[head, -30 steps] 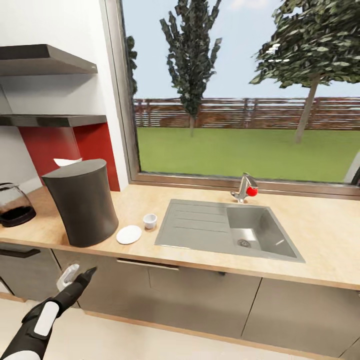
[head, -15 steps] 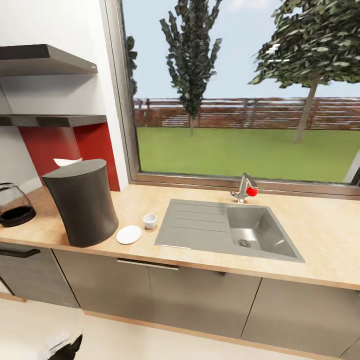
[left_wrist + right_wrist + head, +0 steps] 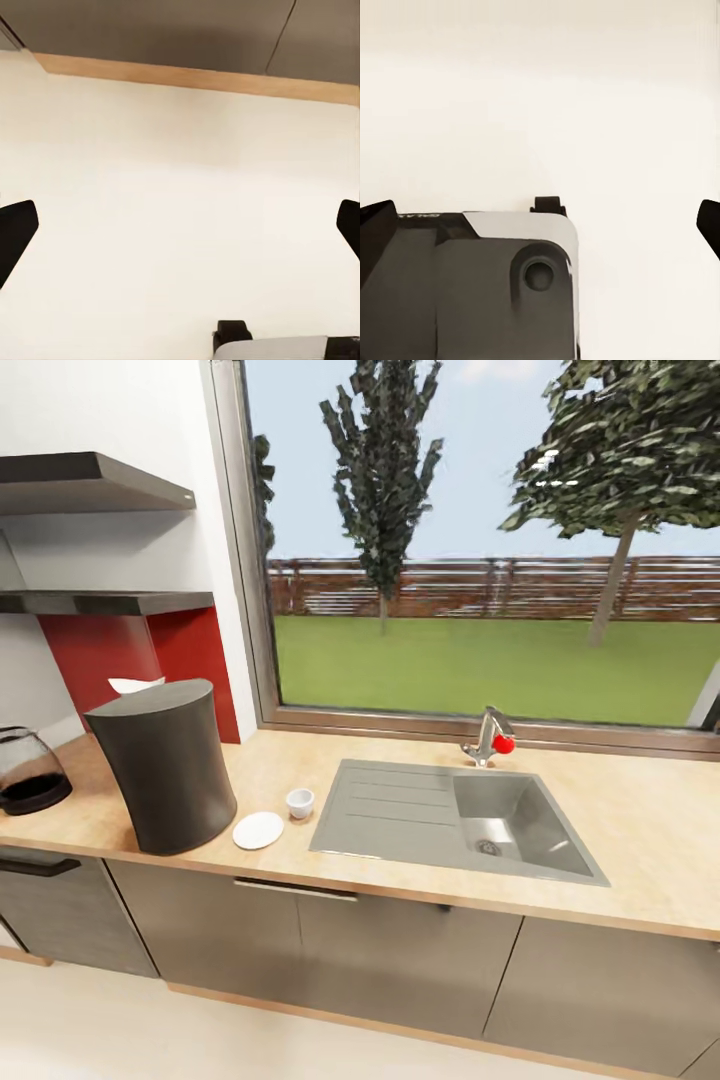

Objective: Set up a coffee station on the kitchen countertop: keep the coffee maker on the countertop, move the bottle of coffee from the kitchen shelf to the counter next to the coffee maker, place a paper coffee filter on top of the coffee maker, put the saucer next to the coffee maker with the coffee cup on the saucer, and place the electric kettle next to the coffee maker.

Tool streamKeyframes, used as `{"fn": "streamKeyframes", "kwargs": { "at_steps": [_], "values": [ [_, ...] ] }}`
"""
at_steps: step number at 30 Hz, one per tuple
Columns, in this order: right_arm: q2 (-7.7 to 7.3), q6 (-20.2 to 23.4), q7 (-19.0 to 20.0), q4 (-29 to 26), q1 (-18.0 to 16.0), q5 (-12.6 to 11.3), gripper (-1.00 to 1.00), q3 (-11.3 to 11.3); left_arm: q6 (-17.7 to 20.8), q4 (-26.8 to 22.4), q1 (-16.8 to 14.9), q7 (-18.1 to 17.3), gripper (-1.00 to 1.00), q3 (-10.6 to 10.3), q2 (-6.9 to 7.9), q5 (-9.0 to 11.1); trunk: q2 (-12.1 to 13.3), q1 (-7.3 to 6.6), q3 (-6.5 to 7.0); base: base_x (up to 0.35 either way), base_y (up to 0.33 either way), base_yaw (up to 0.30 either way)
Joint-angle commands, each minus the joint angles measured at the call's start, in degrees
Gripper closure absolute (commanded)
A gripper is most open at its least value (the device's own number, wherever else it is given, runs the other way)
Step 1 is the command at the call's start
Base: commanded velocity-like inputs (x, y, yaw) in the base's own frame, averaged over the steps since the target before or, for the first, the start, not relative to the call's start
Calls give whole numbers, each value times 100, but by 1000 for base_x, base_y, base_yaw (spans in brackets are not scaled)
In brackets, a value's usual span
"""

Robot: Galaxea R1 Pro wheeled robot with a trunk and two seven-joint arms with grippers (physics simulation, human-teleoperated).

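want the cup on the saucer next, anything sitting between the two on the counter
Nothing visible. The coffee cup stands just behind the saucer on the kitchen countertop, with bare wood between them; the coffee maker is off to one side.

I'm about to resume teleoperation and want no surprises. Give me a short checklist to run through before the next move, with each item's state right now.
1. Coffee maker upright on the kitchen countertop: ok.
2. Coffee cup on the saucer: not ok; the cup stands on the counter beside the saucer, apart from it.
3. Paper coffee filter on top of the coffee maker: not ok; a white piece peeks out behind the machine.
4. Electric kettle next to the coffee maker: ok; it stands just to its left on the counter.
5. Left tool and right tool free: ok; both open, over pale floor.
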Motion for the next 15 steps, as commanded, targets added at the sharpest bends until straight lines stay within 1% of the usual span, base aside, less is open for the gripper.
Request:
{"fn": "streamKeyframes", "kwargs": {
  "at_steps": [1,4,6,10,15],
  "values": [
    [-2,-22,14,9,-6,-71,-100,41,-24,10,-7,-35,-100,51,6,-71,-12,4,-10,0,0,0],
    [-5,-21,5,13,-6,-83,-100,45,-22,19,-7,-33,-100,53,18,-98,-12,4,-4,0,13,0],
    [-11,-21,2,15,-6,-87,-100,45,-11,29,-7,-28,-100,58,26,-105,-12,4,-3,0,181,0],
    [-16,-21,0,15,-6,-89,-100,46,-4,43,-7,-25,-100,72,23,-97,-12,4,-2,-5,258,0],
    [-20,-21,-2,23,-6,-82,-100,47,-15,54,-7,-10,-100,48,-21,-115,-12,4,-2,-63,296,3]
  ]
}}
